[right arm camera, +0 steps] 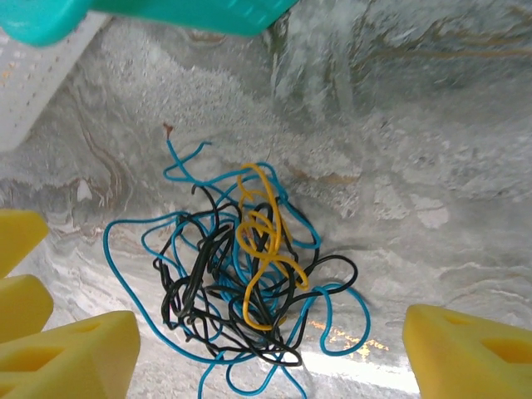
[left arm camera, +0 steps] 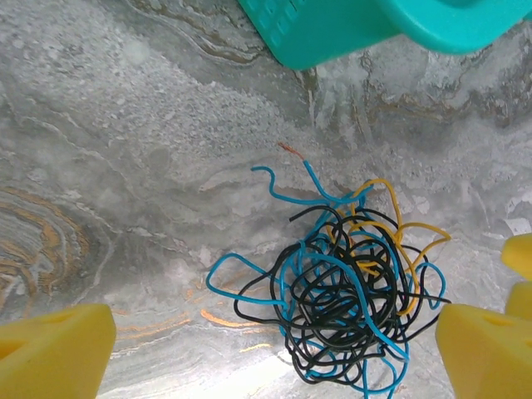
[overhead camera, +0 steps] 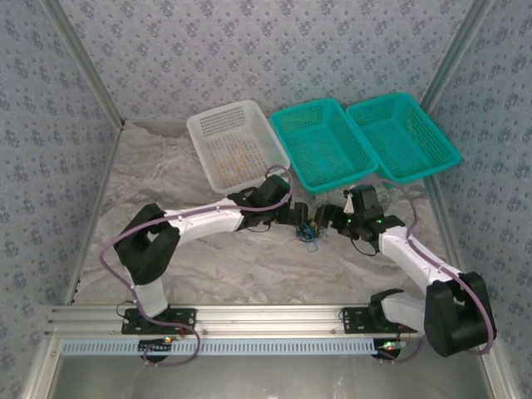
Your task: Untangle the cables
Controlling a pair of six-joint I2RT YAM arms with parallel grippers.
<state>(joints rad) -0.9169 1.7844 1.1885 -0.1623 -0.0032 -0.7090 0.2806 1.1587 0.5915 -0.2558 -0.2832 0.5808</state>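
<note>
The cables [overhead camera: 307,233] lie in one small clump of blue, black and yellow wires on the marbled cloth, between my two grippers. My left gripper [overhead camera: 297,218] is just left of the clump and my right gripper [overhead camera: 332,221] just right of it. In the left wrist view the cables [left arm camera: 349,283] sit low between the yellow fingers, closer to the right one, and the left gripper [left arm camera: 274,353] is open, touching no wire. In the right wrist view the cables [right arm camera: 241,274] lie between the wide-apart fingers, and the right gripper [right arm camera: 270,353] is open around them without gripping.
A white basket [overhead camera: 237,145] and two teal baskets [overhead camera: 320,141] [overhead camera: 403,133] stand just behind the clump. The nearer teal basket's rim [left arm camera: 332,25] [right arm camera: 166,12] is close behind the cables. Patterned walls enclose the table on three sides.
</note>
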